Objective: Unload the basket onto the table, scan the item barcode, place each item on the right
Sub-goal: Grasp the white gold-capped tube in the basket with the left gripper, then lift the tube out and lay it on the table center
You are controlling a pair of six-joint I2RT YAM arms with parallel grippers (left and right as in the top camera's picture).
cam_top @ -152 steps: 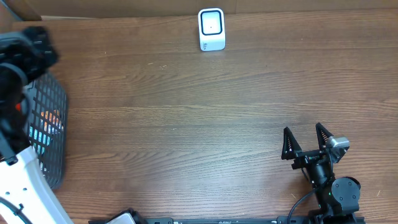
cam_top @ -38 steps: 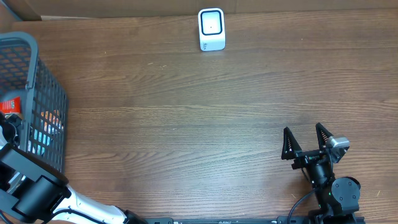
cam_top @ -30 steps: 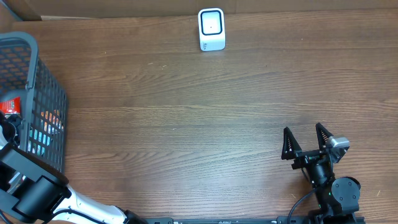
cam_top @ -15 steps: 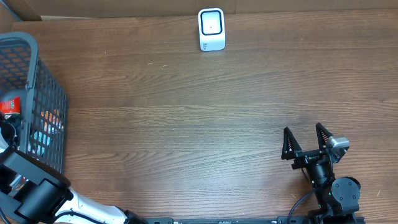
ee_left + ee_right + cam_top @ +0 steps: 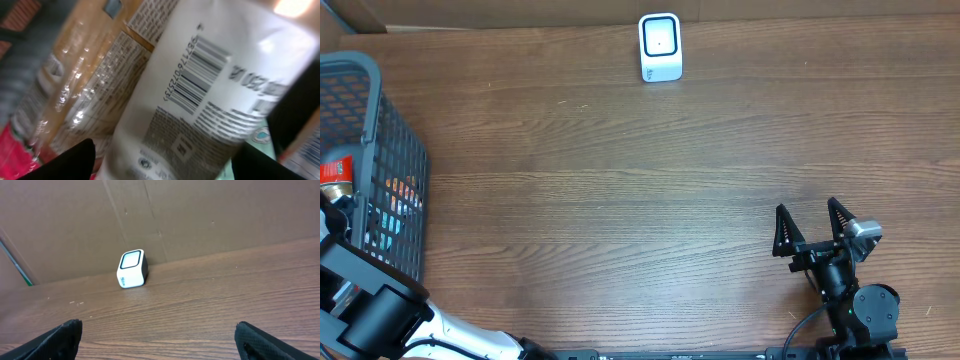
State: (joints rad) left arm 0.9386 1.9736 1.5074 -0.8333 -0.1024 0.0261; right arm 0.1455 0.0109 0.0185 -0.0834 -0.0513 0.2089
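Table from above: a white scanner stands at the middle of the far edge, and a dark mesh basket sits at the left edge with a red pack and other goods showing inside. The left arm rises from the near-left corner to the basket, its tip cut off by the frame. The right gripper rests near the near-right corner, well apart from the scanner, with its two fingers spread wide and nothing between them.

Left wrist view: a white packet fills the frame inside the basket, barcode side up and tilted, lying on a glossy tan wrapper. The left gripper is spread, its fingertips either side of the packet; contact cannot be told.

Right wrist view: the scanner stands before a cardboard wall, beyond the parted fingertips.
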